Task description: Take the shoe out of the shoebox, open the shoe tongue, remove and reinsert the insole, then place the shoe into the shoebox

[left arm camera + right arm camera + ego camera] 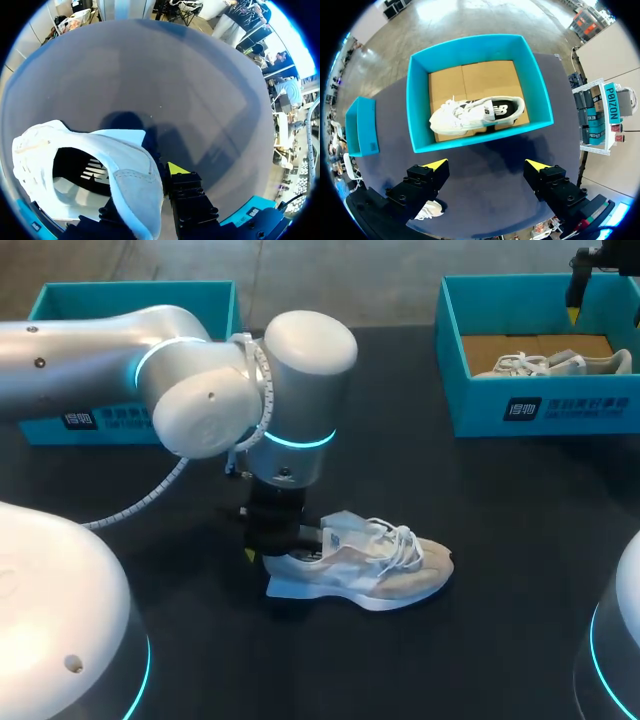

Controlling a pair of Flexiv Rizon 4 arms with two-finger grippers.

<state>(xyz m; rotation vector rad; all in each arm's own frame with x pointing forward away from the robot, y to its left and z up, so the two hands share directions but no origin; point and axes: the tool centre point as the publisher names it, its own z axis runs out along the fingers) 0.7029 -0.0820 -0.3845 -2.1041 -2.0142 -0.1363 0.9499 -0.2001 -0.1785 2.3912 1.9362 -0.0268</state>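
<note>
I have left pincer [258,545] clamped on shoe [370,565] heel, likely steadying it for insole work; right pincer [486,166] spread, idle, well beyond shoe toe.

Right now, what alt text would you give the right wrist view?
A white shoe lies on brown cardboard inside an open teal shoebox, ahead of the right pincer, whose two yellow-tipped fingers stand wide apart with nothing between them. A second teal box sits farther off on the dark table.
</note>
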